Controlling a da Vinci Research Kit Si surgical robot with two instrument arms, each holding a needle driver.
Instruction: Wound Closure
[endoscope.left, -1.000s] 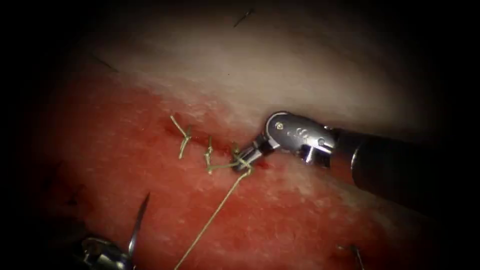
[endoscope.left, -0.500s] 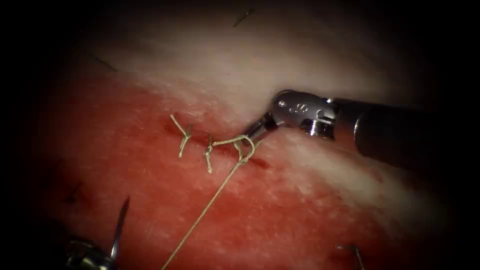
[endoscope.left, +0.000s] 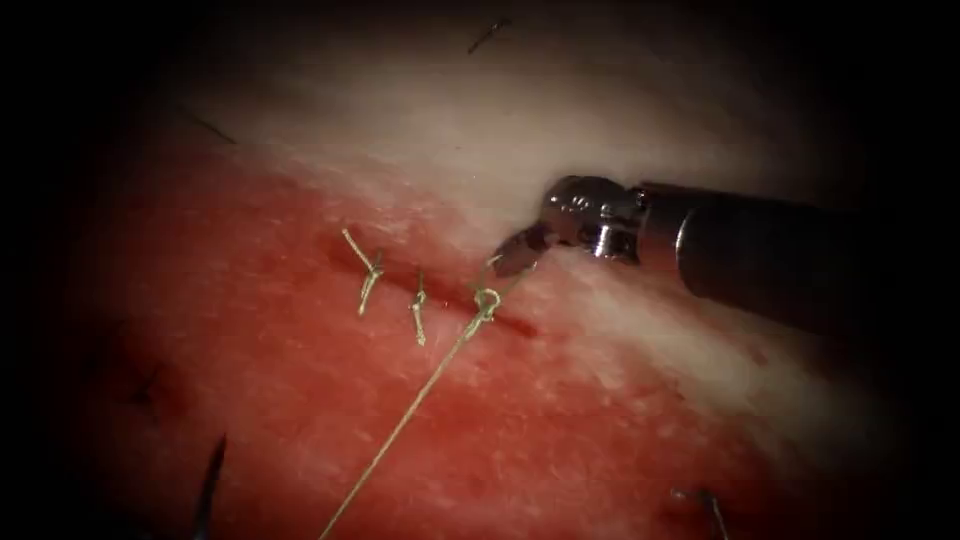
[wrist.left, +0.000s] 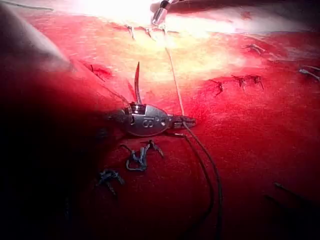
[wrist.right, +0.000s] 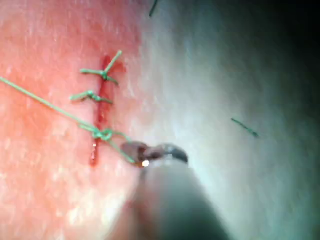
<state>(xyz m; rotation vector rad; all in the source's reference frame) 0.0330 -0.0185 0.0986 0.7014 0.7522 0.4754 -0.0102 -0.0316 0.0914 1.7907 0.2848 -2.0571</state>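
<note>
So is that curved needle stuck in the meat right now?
No. In the left wrist view the needle stands free above the tissue, held at one end by the left tool, which also grips the thread.

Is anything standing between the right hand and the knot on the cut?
Nothing visible does. The right hand is shut on the thread just right of the knot over the cut. The left hand holds the needle, seemingly near its tail, out of the tissue, well away on the cut's left side.
</note>
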